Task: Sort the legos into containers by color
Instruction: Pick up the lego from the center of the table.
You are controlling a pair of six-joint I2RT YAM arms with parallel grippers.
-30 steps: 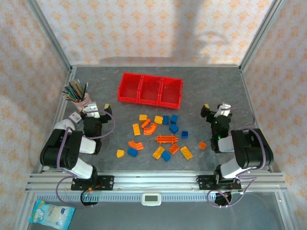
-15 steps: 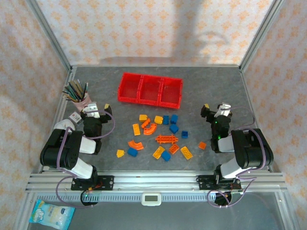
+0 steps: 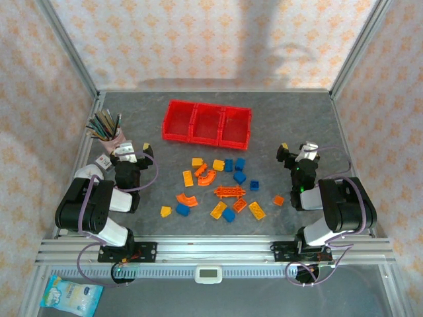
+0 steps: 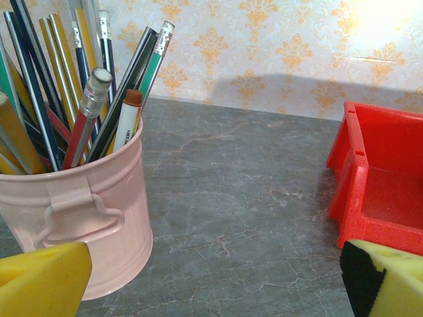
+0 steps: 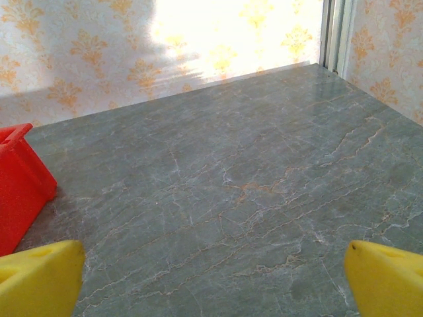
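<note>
Legos (image 3: 225, 188) lie scattered at the centre of the top view, just below the red containers (image 3: 192, 124) in the upper centre. My left gripper (image 3: 135, 146) sits centre left beside the pink pencil cup (image 3: 109, 135), and my right gripper (image 3: 296, 149) centre right. Both jaws are spread wide and empty, with the bricks between them.

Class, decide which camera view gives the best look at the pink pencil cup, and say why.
The left wrist view: the pink pencil cup sits close up, its handle and pencils distinct. The top external view shows it small, from above, near the table's left edge.
</note>
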